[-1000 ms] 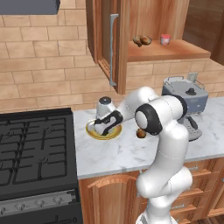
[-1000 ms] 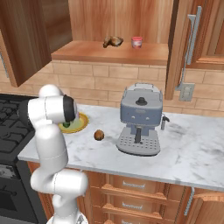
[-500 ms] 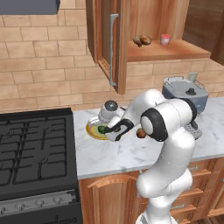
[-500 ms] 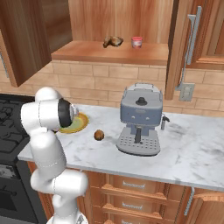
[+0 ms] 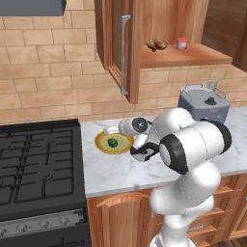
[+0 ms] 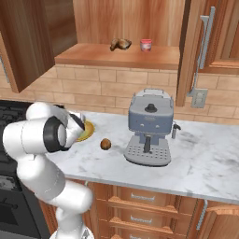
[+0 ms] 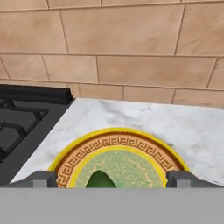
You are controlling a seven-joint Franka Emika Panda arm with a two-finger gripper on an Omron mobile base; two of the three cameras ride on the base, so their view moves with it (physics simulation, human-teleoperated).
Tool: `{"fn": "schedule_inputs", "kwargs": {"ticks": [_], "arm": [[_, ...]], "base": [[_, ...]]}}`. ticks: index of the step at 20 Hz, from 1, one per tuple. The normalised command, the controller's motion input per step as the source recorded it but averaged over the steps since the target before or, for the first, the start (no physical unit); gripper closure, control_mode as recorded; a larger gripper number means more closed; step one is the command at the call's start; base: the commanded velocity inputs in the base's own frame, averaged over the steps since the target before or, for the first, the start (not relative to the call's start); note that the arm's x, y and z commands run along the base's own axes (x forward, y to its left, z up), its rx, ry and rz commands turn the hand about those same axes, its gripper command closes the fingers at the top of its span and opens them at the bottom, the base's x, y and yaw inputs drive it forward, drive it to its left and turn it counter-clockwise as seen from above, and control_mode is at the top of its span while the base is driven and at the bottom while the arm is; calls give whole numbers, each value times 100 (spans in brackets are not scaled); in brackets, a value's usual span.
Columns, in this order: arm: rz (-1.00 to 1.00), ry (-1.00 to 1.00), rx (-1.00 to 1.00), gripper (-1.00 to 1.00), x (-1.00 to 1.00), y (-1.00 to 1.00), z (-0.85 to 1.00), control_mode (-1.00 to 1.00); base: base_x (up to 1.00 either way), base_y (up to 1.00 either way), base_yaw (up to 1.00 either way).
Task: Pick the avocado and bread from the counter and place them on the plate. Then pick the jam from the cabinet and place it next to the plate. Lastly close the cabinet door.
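Your fingers (image 7: 43,179) spread wide, empty; small dark green avocado (image 5: 112,143) lies on yellow-rimmed round plate (image 5: 102,146), long axis unclear.

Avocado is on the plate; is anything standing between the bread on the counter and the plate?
Nothing visible does. The bread lies on bare counter right of the plate. The coffee machine stands beyond it, away from the plate. The open hand hovers over the plate, where the avocado lies.
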Motion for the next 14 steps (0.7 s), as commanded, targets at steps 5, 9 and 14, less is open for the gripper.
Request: {"fn": "schedule_inputs", "kwargs": {"ticks": [5, 9, 14], "arm": [[0, 0, 5, -100, -35, 0, 72, -100], [-2, 4, 0, -100, -26, 0, 95, -100], [-3, 10, 1, -100, -8, 0, 100, -100]], "base": [[0, 0, 0], [0, 0, 0], [0, 0, 0]]}}
